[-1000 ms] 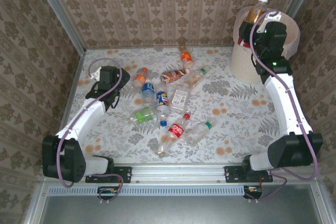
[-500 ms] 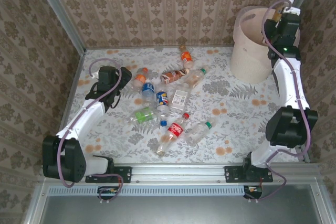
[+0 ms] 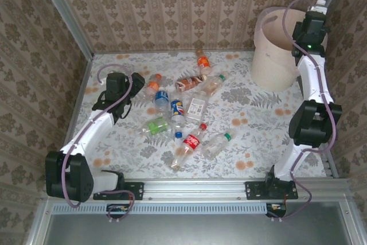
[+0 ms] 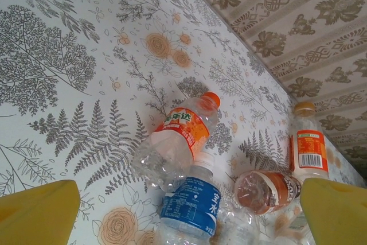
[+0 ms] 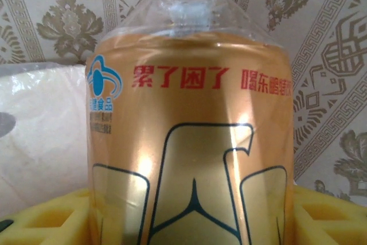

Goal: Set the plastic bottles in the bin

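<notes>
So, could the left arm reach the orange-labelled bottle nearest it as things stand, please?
Probably yes: the open left gripper faces the orange-labelled bottle, which lies on the table with nothing in between, though a blue-labelled bottle lies close beside it.

The right arm rises steeply at the bin's right side, its wrist lifted above the bin's far right rim. The right gripper clamps a gold-labelled bottle between its yellow pads. The left arm reaches forward, well left of the bin, and the left gripper has its jaws spread wide, holding nothing.
</notes>
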Controlling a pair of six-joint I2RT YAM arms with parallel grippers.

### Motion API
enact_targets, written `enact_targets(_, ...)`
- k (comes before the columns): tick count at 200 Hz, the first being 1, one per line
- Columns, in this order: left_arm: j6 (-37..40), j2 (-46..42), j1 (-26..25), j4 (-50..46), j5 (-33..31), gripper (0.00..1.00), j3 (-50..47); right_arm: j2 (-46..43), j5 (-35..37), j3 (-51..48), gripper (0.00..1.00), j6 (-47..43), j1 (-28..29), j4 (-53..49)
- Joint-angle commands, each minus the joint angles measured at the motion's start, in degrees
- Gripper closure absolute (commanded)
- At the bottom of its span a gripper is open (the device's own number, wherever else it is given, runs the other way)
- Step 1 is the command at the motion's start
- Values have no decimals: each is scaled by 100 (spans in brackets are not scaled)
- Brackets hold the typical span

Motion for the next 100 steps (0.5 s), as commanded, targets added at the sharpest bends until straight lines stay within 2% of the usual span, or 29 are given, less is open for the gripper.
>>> enact_targets(1,105,7,48,13,69,0,-20,85,1055,49,35,-528,183,589)
enact_targets(22,82,-33,62,-46,-42,0,-78,116,1561,-130,31,-766,253,949)
enact_targets(57,33,-47,93,-102,-105,0,-113,217,1736,-258,29,-674,191,965)
enact_targets(100,-29,33,102,-110,-81,0,-83,626,1631,427,23,-417,119,-8)
